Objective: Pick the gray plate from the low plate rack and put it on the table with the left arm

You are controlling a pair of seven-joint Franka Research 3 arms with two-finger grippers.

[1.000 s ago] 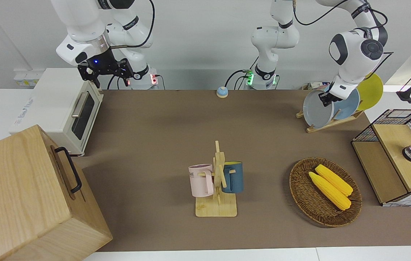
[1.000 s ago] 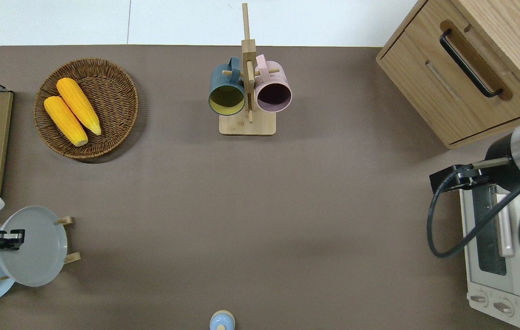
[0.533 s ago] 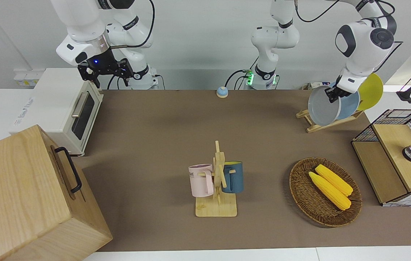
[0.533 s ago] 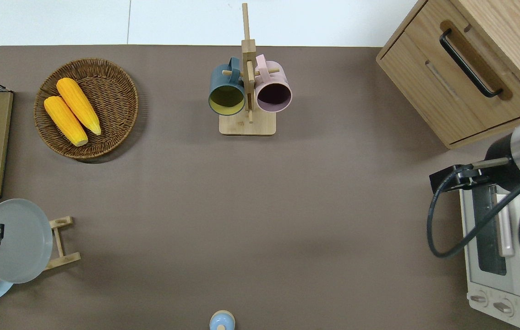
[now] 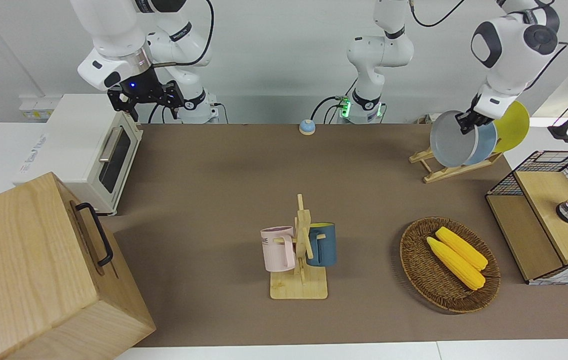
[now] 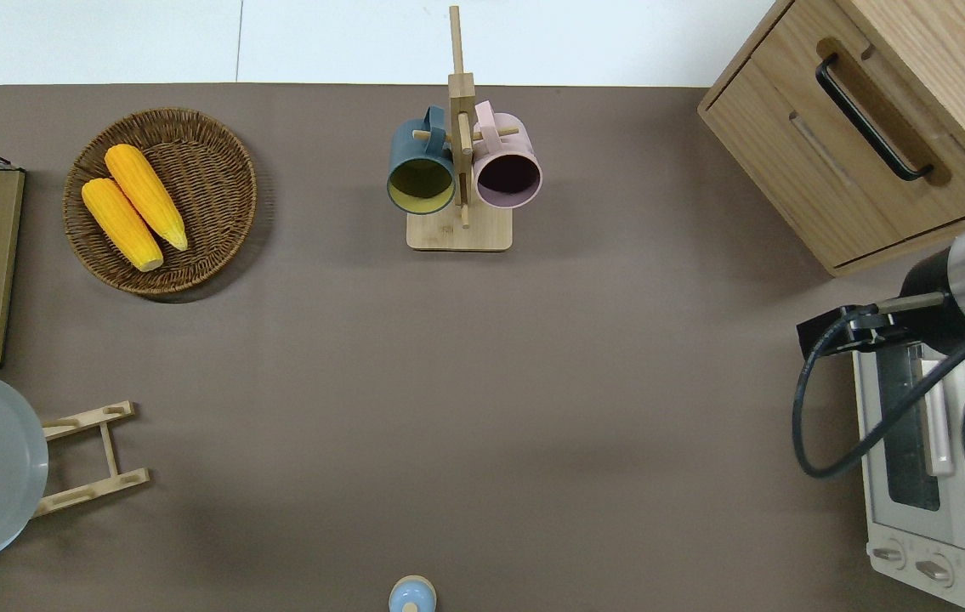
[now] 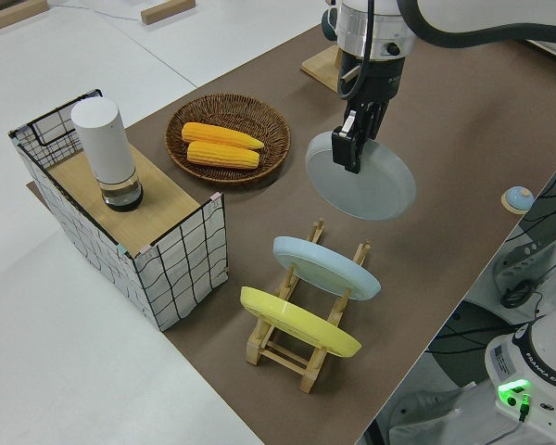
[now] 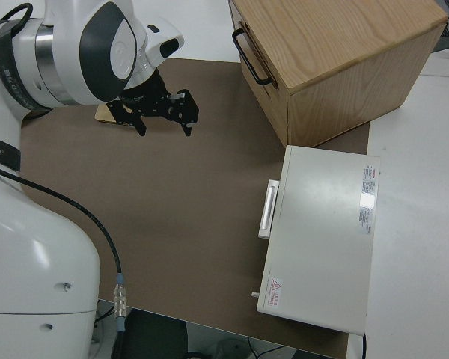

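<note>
One plate — the gray plate [image 7: 361, 176] — hangs clamped in the left gripper [image 7: 349, 148], clear of the low plate rack [image 7: 301, 345]; next, carry toward the table's [image 5: 243, 175] three o'clock — lower it flat.

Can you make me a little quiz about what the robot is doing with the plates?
1. True or false: the gray plate rests in the low plate rack.
2. Which gripper holds the gray plate? A) right gripper B) left gripper C) neither
3. Fill in: besides the gray one, the plates on the rack are light blue and ____.

Key: 1. False, it is lifted clear of the rack. 2. B; the right arm is parked. 3. Yellow.
</note>
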